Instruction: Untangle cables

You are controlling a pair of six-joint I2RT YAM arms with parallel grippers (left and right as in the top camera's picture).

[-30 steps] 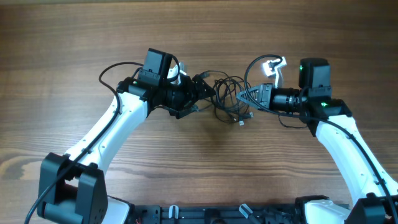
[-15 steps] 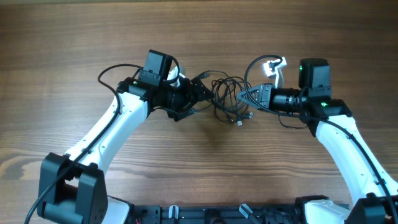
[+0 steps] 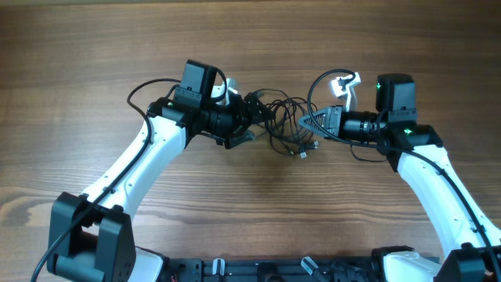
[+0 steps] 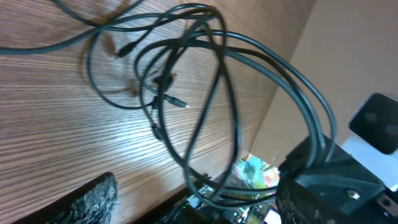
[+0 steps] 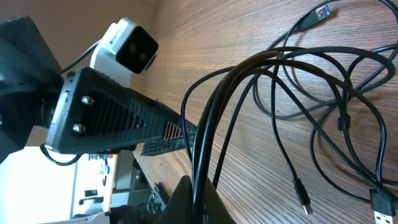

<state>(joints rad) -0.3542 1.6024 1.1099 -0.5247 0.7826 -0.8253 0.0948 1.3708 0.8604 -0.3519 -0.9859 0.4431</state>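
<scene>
While both arms meet over the middle of the table [image 3: 78,63], the cables [image 3: 288,125] lie in a loose knot between them. The left claw [image 3: 255,117] is at the knot's left edge and the right claw [image 3: 305,121] at its right.

From the left wrist, the left claw [image 4: 208,198] gapes wide, with several loops of the cables [image 4: 217,87] running through the gap.

From the right wrist, the right claw [image 5: 194,190] is shut tight beside a bunch of strands, and the cables [image 5: 292,87] fan out onto the wood beyond it.

I'd say the left should close on a single loop rather than the bundle. It can then draw left slowly while the right holds still, minding that the plugs don't snag.
</scene>
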